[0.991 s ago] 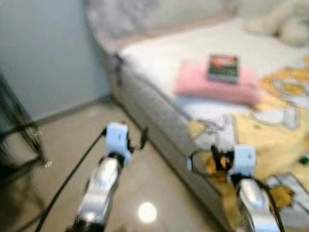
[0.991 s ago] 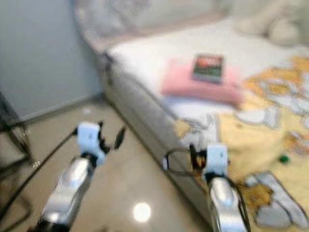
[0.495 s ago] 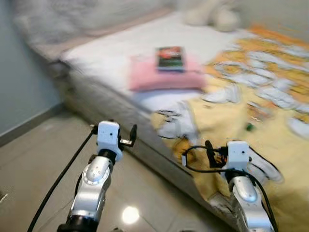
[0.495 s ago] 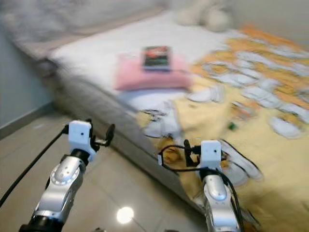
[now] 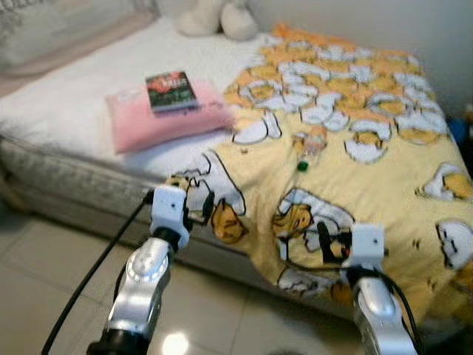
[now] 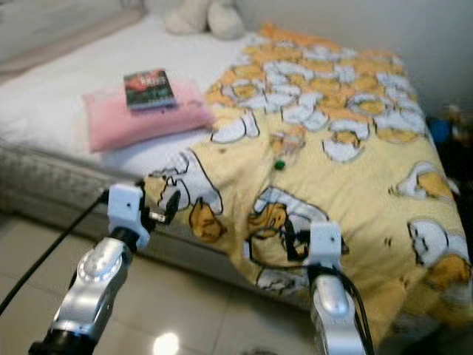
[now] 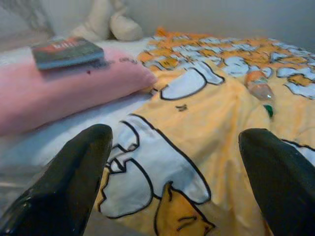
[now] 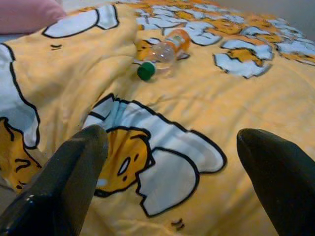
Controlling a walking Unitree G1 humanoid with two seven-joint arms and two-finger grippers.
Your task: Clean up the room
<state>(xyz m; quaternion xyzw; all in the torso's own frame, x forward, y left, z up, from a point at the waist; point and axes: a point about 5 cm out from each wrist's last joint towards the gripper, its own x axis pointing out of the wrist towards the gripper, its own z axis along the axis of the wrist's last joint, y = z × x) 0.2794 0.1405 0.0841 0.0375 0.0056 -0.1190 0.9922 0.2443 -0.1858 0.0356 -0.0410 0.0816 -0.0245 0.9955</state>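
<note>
1. Left eye view: a bed [image 5: 66, 111] is seen ahead, half covered by a yellow cartoon-print blanket [image 5: 355, 170] that hangs over the near edge toward the tiled floor [image 5: 52, 274].
2. A clear plastic bottle [image 8: 165, 51] with an orange label and green cap is found lying on its side on the blanket, near the middle of the bed; it is judged the most likely thing to be tidied away.
3. A pink pillow [image 5: 166, 115] is seen on the white sheet beside the blanket, with a book [image 5: 171, 90] lying flat on top of it. A plush toy [image 5: 214, 16] rests at the far end of the bed.
4. The left gripper [image 7: 177, 162] is held released and empty, fingers spread wide, over the blanket's near edge.
5. The right gripper [image 8: 172, 172] is likewise held released and empty, aimed across the blanket with the bottle well beyond its fingers.
6. The step in hand is judged to be the approach to the bed, with nothing yet grasped.
7. The next move is judged to call for closing in and reaching the right gripper forward until its fingers straddle the bottle's body.
</note>
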